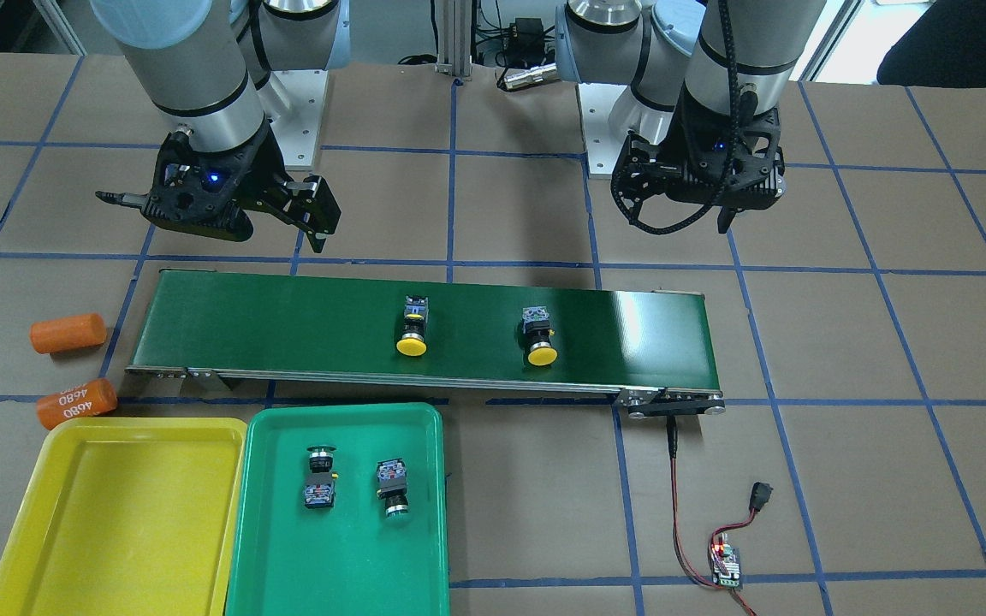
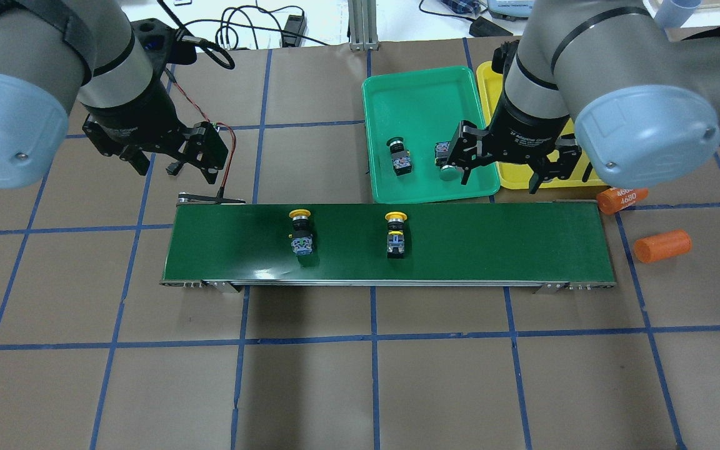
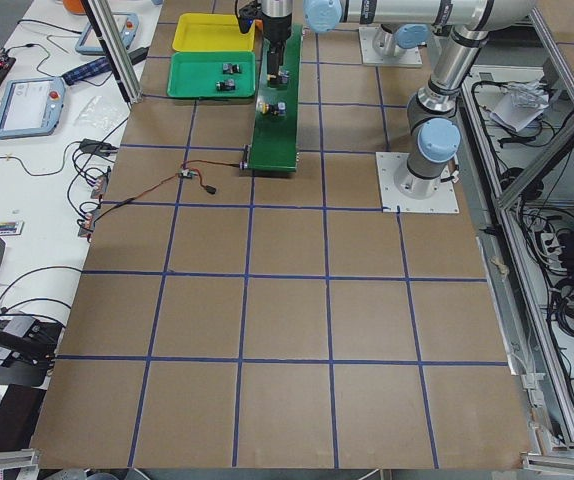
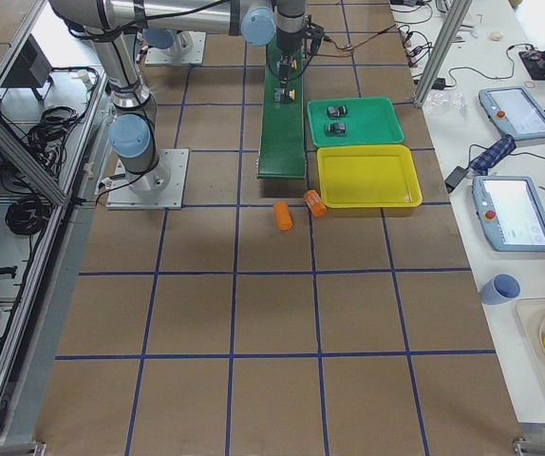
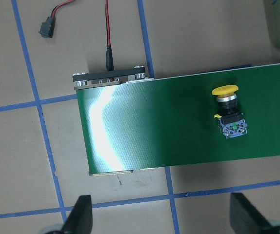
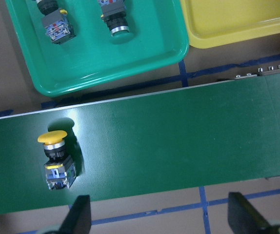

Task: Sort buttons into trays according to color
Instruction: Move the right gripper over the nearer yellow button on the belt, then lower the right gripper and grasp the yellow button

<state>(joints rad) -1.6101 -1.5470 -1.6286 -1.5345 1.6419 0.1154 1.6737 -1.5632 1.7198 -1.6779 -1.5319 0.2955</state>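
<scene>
Two yellow-capped buttons (image 1: pixel 412 329) (image 1: pixel 538 338) lie on their sides on the dark-green conveyor belt (image 1: pixel 288 316). One green-capped and one black-capped button lie in the green tray (image 1: pixel 339 565). The yellow tray (image 1: pixel 116 513) next to it holds nothing. My left gripper (image 2: pixel 175 165) is open and empty above the belt's left end; its wrist view shows one yellow button (image 5: pixel 228 109). My right gripper (image 2: pixel 499 178) is open and empty, hovering above the belt; its wrist view shows the other yellow button (image 6: pixel 54 158).
Two orange cylinders (image 2: pixel 622 198) (image 2: pixel 663 245) lie on the table off the belt's right end, near the yellow tray (image 2: pixel 491 81). A small controller board (image 1: pixel 726 565) with red-black wires lies past the belt's other end.
</scene>
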